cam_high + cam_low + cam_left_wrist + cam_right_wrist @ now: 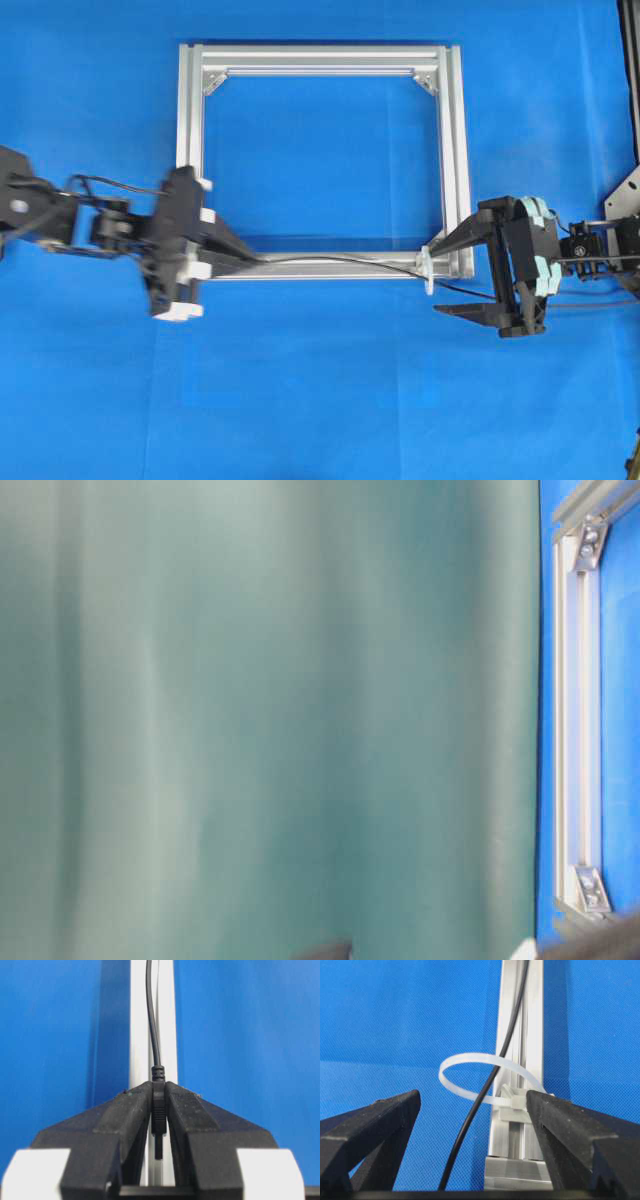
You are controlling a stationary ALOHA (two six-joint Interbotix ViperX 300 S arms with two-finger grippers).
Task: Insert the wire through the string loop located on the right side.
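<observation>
My left gripper point(252, 263) point(158, 1091) is shut on the wire's dark plug point(158, 1110), its tip pointing back between the fingers. From there the thin black wire point(340, 260) point(152, 1020) runs right along the near bar of the silver frame point(190, 120). It passes through the white string loop point(428, 268) point(462, 1093) at the frame's near right corner and trails on to the right. My right gripper point(436, 280) point(473, 1095) is open, one finger on each side of the loop and the wire point(512, 1025), gripping nothing.
The frame point(575, 730) lies flat on a blue cloth. A grey-green curtain fills most of the table-level view. A black upright and a metal bracket point(622, 195) stand at the right edge of the overhead view.
</observation>
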